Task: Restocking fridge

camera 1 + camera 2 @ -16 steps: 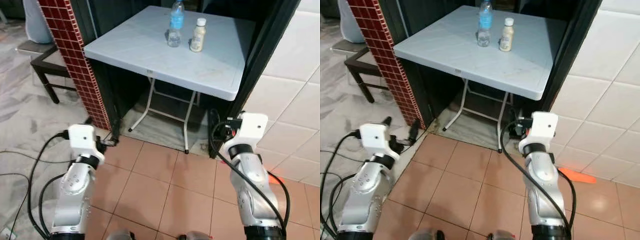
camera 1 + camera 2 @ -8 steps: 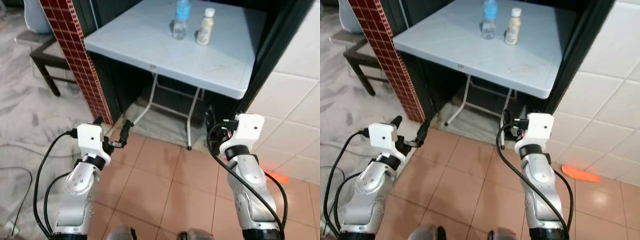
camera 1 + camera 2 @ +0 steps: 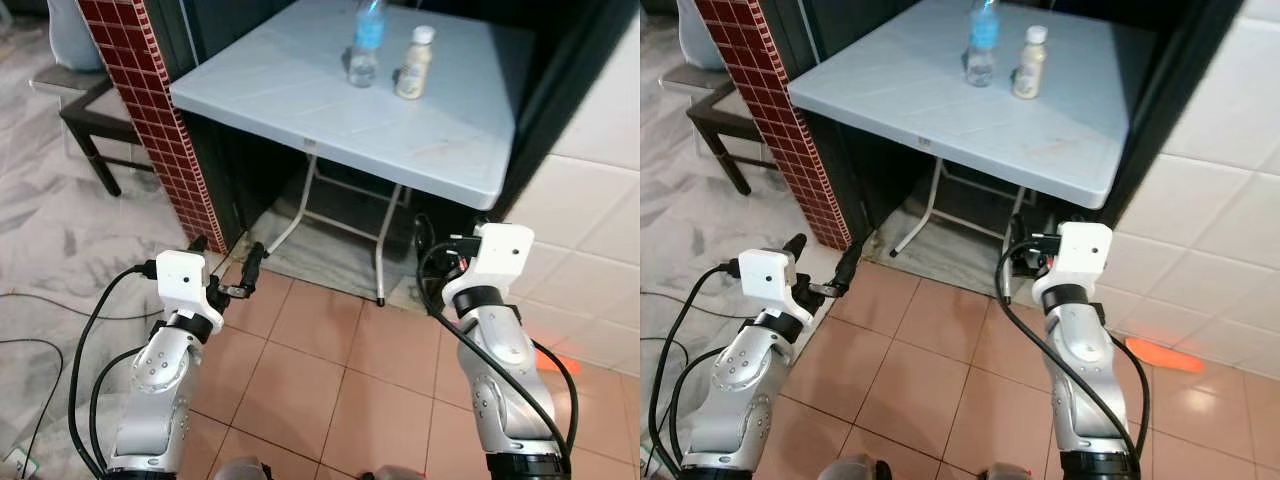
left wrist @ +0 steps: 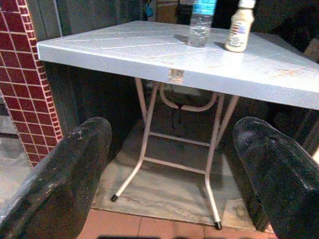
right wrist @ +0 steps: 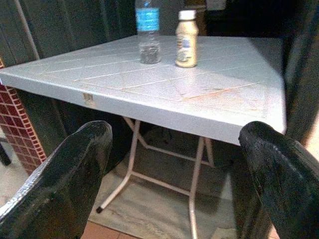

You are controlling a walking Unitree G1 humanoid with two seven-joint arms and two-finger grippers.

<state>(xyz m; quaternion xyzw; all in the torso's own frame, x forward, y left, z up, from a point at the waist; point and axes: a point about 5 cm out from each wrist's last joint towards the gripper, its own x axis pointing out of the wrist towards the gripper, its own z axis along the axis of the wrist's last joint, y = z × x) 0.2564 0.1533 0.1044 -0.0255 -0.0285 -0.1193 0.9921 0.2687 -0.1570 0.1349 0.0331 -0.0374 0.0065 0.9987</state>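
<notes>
Two bottles stand upright, side by side, at the far side of a pale blue folding table (image 3: 420,150): a clear water bottle (image 3: 366,45) with a blue label and a beige bottle (image 3: 414,65) with a white cap. Both arms are held in front of the table, well short of it and a little above the height of its top. My left gripper (image 3: 228,258) is open, its fingers pointing at the table's legs. My right gripper (image 3: 1025,245) is open too, with nothing in it. In the wrist views the water bottle (image 5: 148,32) and the beige bottle (image 5: 186,40) stand far beyond the fingers.
A red-tiled pillar (image 3: 140,90) stands to the left of the table, with a dark wooden stool (image 3: 85,115) beyond it. A white tiled wall (image 3: 600,150) closes the right side. An orange object (image 3: 1160,353) lies on the floor. Black cables trail at the left.
The whole view has shifted as the camera moved. My left arm has moved a little, so its fingers now show pointing at the table. The bottles stand as before.
</notes>
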